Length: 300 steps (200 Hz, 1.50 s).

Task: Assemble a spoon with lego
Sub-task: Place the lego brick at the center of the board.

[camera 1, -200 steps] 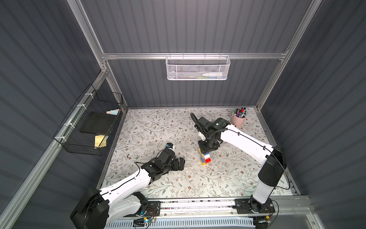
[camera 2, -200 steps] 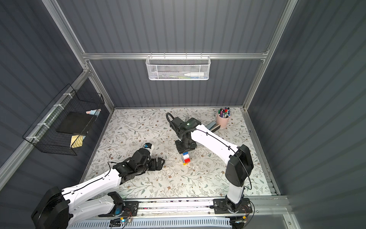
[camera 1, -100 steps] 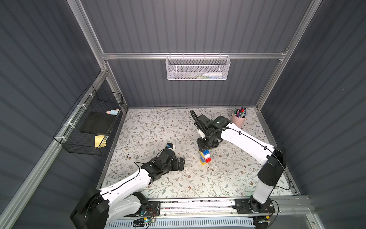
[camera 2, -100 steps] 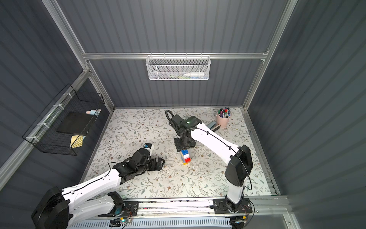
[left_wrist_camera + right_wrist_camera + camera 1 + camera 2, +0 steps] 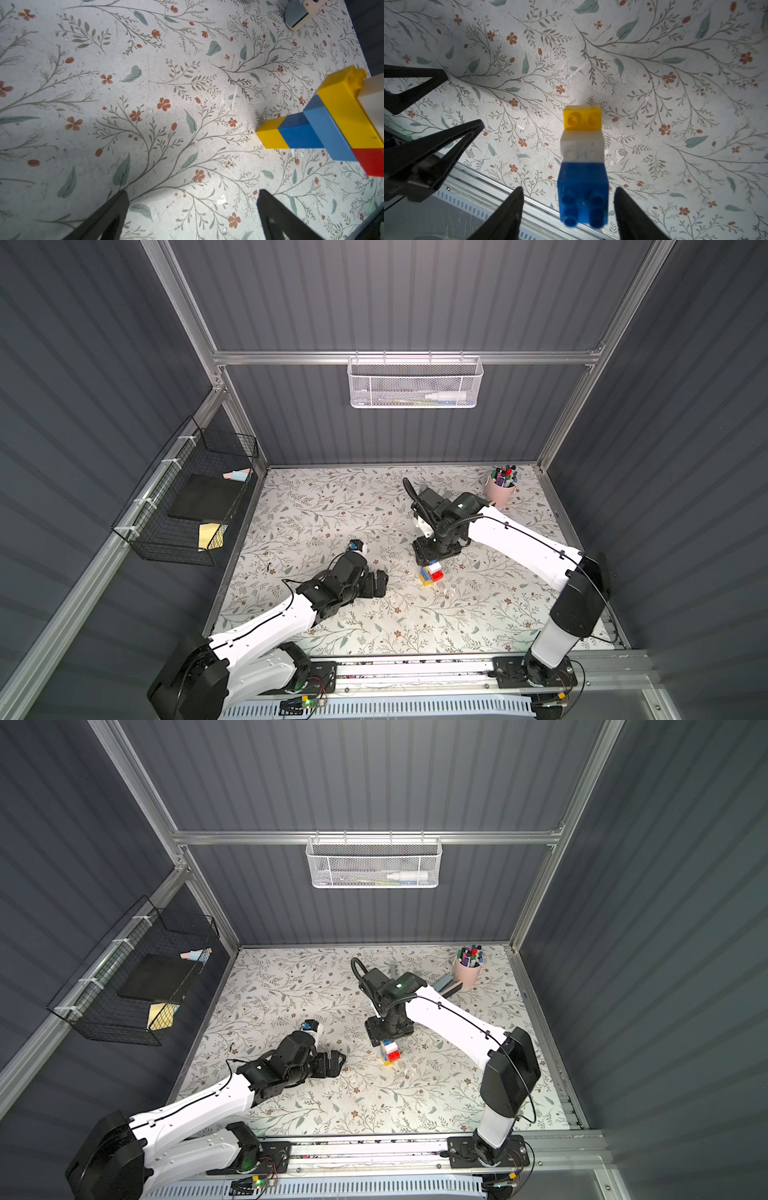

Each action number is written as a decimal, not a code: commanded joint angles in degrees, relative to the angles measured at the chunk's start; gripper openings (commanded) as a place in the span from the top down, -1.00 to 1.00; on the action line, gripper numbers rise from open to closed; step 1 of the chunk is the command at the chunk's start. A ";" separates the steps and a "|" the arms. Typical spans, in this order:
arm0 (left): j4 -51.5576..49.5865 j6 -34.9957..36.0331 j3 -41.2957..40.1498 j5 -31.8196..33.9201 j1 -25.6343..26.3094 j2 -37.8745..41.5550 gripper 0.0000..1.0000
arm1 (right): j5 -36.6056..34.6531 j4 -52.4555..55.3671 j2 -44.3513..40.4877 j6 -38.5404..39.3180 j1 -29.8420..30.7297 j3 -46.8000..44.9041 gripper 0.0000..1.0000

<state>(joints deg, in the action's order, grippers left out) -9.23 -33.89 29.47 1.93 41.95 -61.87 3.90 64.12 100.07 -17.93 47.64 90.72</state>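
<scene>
Spoon (image 5: 431,572) looks fully built, standing upright mid floral mat (image 5: 332,506), no loose lego seen; right gripper (image 5: 569,189) straddles its top blue brick, jaws apart, not touching; left gripper (image 5: 192,192) wide, empty; probably a grasp next.

Floral table (image 5: 316,510); spoon (image 5: 430,572); pen cup (image 5: 500,494)

The spoon (image 5: 430,572) is standing mid-table (image 5: 316,506), and the right gripper (image 5: 568,188) is hanging over it, its fingers leaving a slim gap on either side of the top blue brick. The left gripper (image 5: 192,192) is lying low beside it, spread wide and blocking that side. The pen cup (image 5: 500,492) is crowding only the far right corner, leaving broad open mat elsewhere.
</scene>
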 commanded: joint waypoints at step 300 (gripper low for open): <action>-9.09 1.63 8.39 4.45 0.23 3.23 -0.98 | 43.64 -31.57 -12.91 -8.77 -20.67 -28.61 0.42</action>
<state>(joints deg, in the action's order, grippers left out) -15.42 -33.74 35.05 4.78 41.95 -59.59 31.14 44.93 87.09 -22.98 29.80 66.28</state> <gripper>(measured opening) 0.992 0.354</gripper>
